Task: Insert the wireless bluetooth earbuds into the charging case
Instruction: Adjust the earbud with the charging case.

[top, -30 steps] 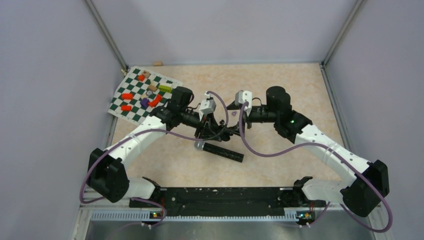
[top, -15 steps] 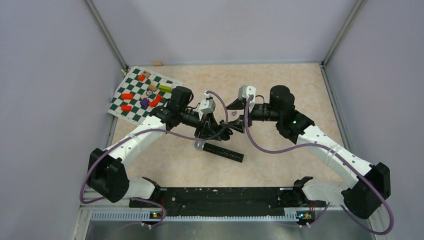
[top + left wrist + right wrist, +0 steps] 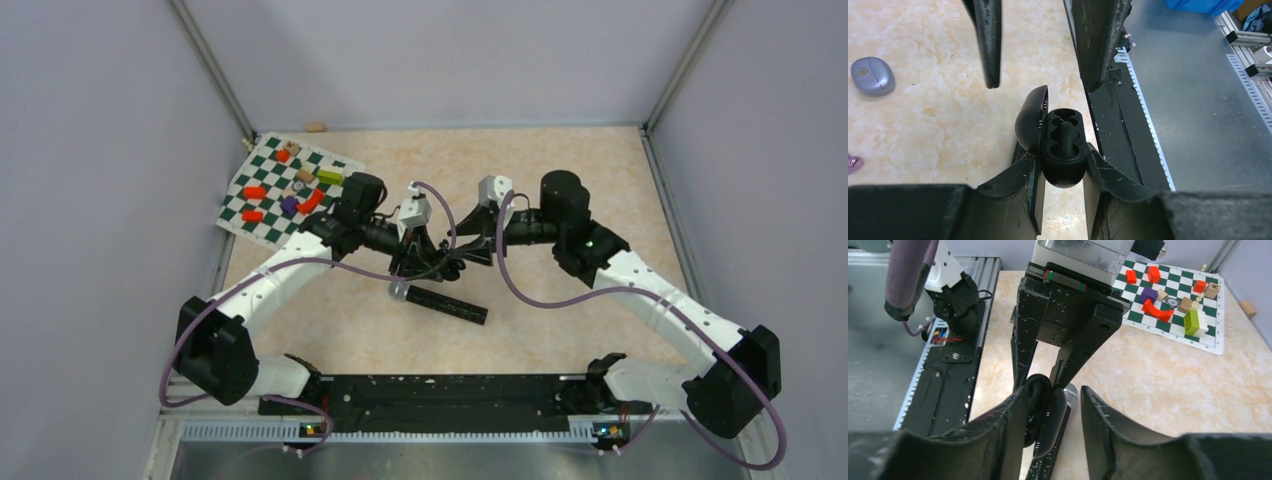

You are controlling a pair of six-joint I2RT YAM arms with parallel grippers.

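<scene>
Left tool (image 3: pixel 1062 157) clenched on open charging case (image 3: pixel 1063 175); right tool (image 3: pixel 1053 392) partly open, short of case.

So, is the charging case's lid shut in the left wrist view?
No, the charging case in the left claw has its lid hinged open, sockets exposed.

- Table (image 3: pixel 560 170): pale peach-beige, marbled with faint veins.
- Mat (image 3: pixel 262 165): dark green and white checks, white border.
- Blocks (image 3: pixel 1148 294) on the mat: red, purple, lime green, tan wood.
- Charging case (image 3: pixel 1063 150): glossy black, inside and out.
- Bud (image 3: pixel 852 162) at the picture's edge: pinkish purple.
- Oval pod (image 3: pixel 872 75): greyish lilac.
- Microphone (image 3: pixel 450 303): black body, silver mesh head.
- Left arm (image 3: pixel 275 275), right arm (image 3: pixel 650 290): white shells, black joints.
- Cables (image 3: pixel 908 270): dull purple.
- Walls (image 3: pixel 100 150): plain pale lilac-grey.
</scene>
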